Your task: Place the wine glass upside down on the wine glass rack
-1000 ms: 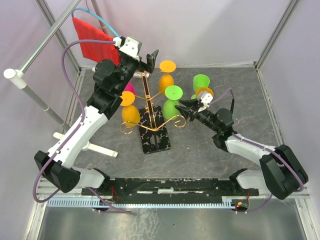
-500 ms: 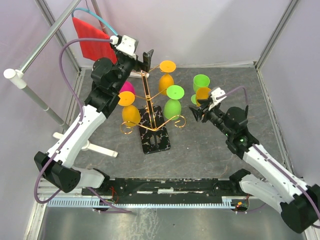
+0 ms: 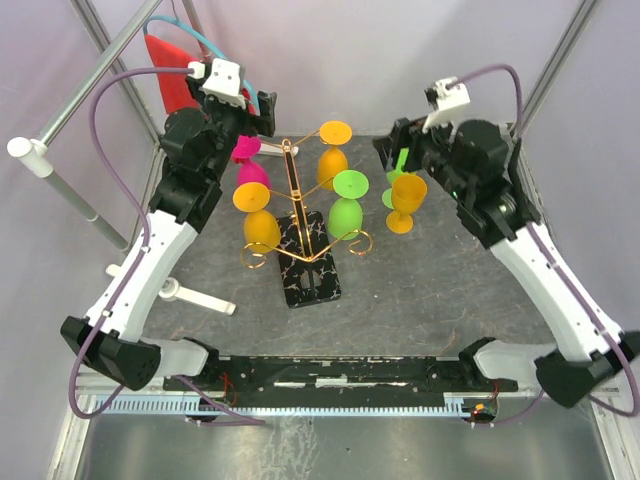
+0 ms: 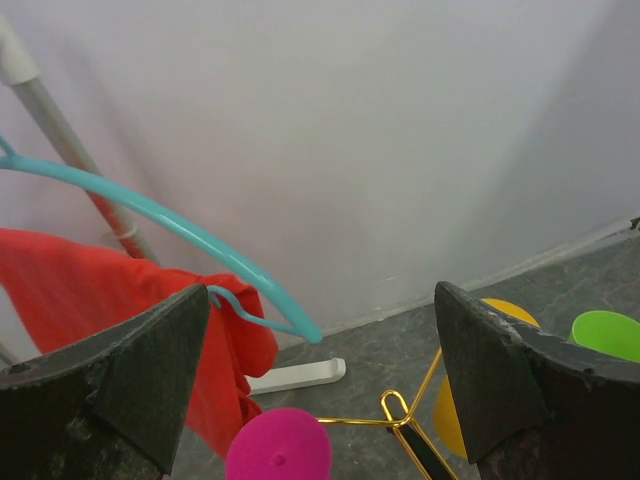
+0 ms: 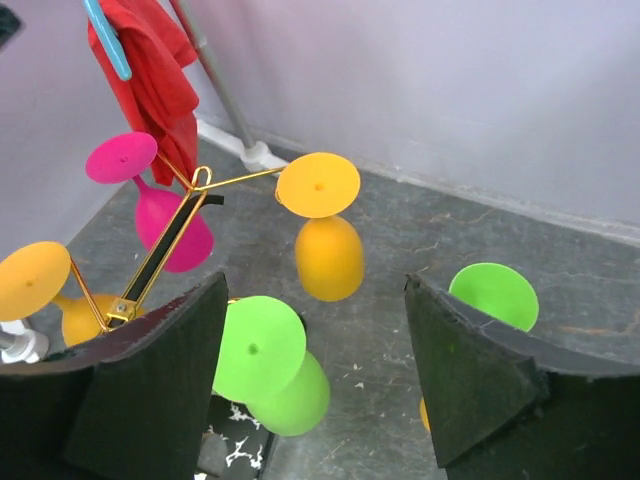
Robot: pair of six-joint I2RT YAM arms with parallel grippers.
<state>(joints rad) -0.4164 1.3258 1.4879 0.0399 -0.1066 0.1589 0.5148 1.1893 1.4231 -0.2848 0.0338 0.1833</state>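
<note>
The wine glass rack is a gold wire tree on a black marbled base in the middle of the table. Upside down on its arms hang a pink glass, two orange glasses and a green glass. An orange wine glass stands upright on the table right of the rack, with a green glass behind it. My left gripper is open and empty above the rack's far left. My right gripper is open and empty, high above the standing glasses.
A white pole stand with a red cloth on a teal hanger stands at the far left. Purple walls close in the back and both sides. The left wrist view shows the pink glass's foot and the rack's top loop.
My right arm has swung up and back, away from the orange glass, which now stands free. My left arm has drawn back to the left.
</note>
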